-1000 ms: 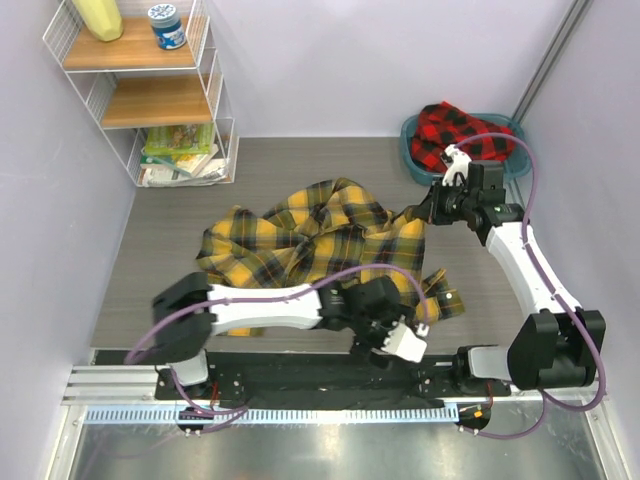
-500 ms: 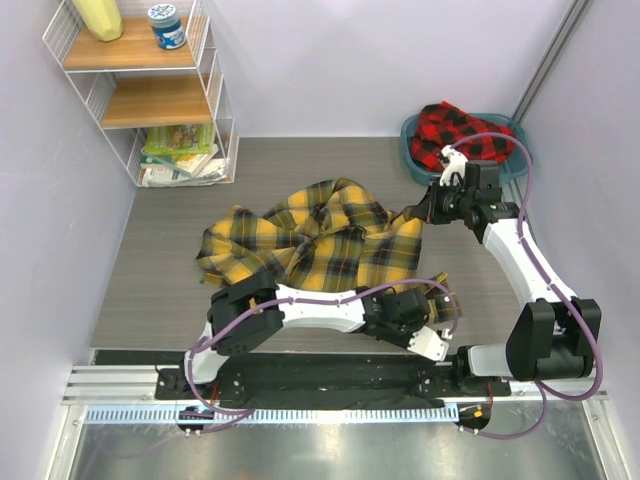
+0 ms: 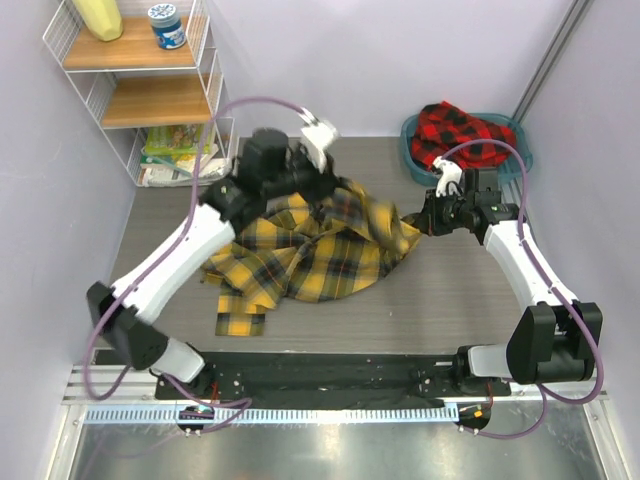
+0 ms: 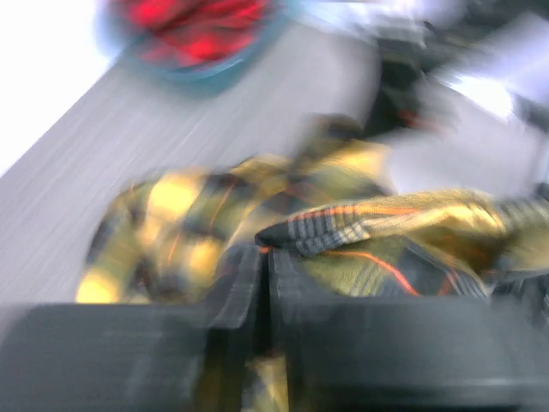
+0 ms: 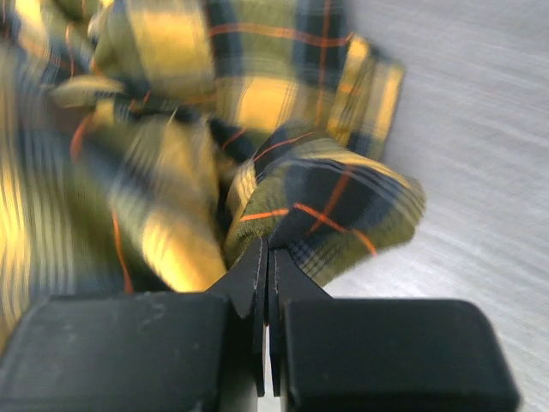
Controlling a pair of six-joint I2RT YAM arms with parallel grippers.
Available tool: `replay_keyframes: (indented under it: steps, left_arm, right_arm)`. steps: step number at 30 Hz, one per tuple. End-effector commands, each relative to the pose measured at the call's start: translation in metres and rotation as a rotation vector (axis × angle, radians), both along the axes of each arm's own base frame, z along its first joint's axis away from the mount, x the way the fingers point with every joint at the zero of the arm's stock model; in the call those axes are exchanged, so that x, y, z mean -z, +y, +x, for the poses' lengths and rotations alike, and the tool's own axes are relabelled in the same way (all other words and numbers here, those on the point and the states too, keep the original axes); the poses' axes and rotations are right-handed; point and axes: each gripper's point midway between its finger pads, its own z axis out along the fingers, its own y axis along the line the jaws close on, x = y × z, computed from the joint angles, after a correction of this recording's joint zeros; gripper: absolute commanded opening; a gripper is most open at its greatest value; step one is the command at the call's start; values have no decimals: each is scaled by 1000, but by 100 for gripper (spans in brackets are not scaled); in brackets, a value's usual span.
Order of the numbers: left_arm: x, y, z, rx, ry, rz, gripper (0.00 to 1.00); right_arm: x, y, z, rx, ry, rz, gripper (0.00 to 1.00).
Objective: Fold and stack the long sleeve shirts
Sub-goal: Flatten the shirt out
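Observation:
The yellow-and-black long sleeve shirt (image 3: 300, 255) lies crumpled mid-table, with a cuffed part trailing toward the near left. My left gripper (image 3: 335, 190) is over its far edge, shut on a fold of the yellow plaid (image 4: 343, 232); that view is blurred by motion. At the shirt's right end my right gripper (image 3: 415, 222) is shut on a corner of the same cloth (image 5: 334, 202). The red-and-black long sleeve shirt (image 3: 465, 132) sits bunched in the teal basin (image 3: 410, 158) at the far right, and also shows as the red shirt (image 4: 197, 26) in the left wrist view.
A white wire shelf (image 3: 150, 95) with wooden boards, a jar and books stands at the far left corner. The walls close in on three sides. A black rail (image 3: 320, 370) carrying the arm bases runs along the near edge.
My left gripper closed on the yellow shirt's near edge, then swung to the far middle of the table, dragging the cloth back and left. The right gripper stayed shut, barely moving.

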Motion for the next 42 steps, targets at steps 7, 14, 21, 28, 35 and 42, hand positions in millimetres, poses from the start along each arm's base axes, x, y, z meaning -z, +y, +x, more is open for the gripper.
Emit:
replay_keyframes:
  steps: [7, 14, 21, 28, 35, 42]
  left_arm:
    - [130, 132, 55, -405, 571, 133, 64]
    - [168, 181, -24, -275, 450, 399, 77]
    - [214, 176, -58, -271, 347, 661, 72]
    - [236, 153, -48, -327, 325, 679, 73]
    - [244, 144, -65, -312, 410, 612, 73]
    - [252, 146, -56, -361, 403, 641, 50]
  right_arm:
    - [-24, 17, -26, -123, 6, 67, 1]
    - [-45, 23, -13, -107, -22, 120, 1]
    - [-65, 23, -3, -85, -69, 132, 1]
    - [-82, 25, -2, -63, -104, 160, 1]
    - [-100, 25, -6, -56, -144, 170, 1]
    - [-107, 24, -9, -44, -157, 176, 1]
